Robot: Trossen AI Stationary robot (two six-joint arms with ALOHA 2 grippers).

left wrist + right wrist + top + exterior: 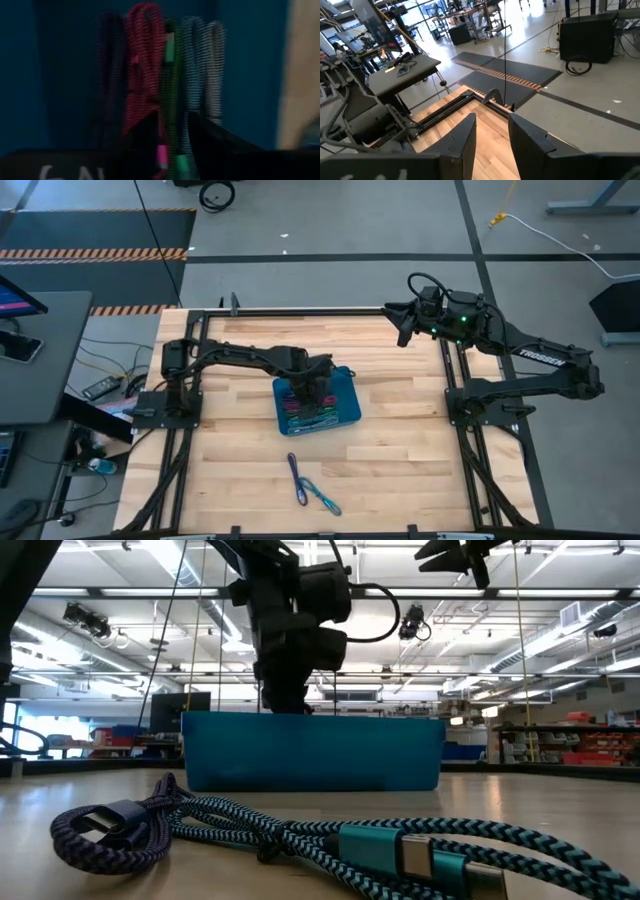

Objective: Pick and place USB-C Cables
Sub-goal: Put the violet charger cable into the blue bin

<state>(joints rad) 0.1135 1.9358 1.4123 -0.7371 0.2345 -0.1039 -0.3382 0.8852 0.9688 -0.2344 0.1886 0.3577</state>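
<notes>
Several cables [312, 418] lie packed in the blue tray [349, 402] at mid-table, and your left gripper [306, 389] is down among them, fingers [210, 137] apart astride the maroon [141, 75] and green [169, 85] strands. Close now and you risk lifting more than one bundle, or dragging the tray. Two more cables [308, 484] lie on the table nearer you. Your right gripper [398, 322] waits open above the far right corner.

- Both arms are matte black, built of slim jointed links.
- The right arm [540, 360] carries white "TROSSEN" lettering and small green lights near its wrist — a looped black cable rises there.
- Each claw has two dark, flat fingers.
</notes>
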